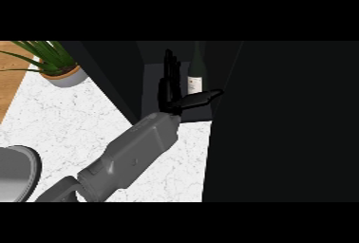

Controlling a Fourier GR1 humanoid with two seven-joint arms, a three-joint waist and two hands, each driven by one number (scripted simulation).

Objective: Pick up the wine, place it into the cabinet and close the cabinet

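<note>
A dark green wine bottle [196,78] with a white label stands upright inside the open dark cabinet [126,71] at the top middle. My left hand [168,95] reaches into the cabinet just left of the bottle. Its fingers [169,64] point straight up and are open. The thumb [200,98] sticks out to the right, across the front of the bottle's lower part. No finger curls round the bottle. The bottle's base is hidden in shadow behind the thumb. My right hand does not show.
A large black cabinet door panel [288,123] fills the right side. A potted plant [60,71] stands on the white marble counter [70,123] at the top left. A grey plate [15,173] lies at the left edge.
</note>
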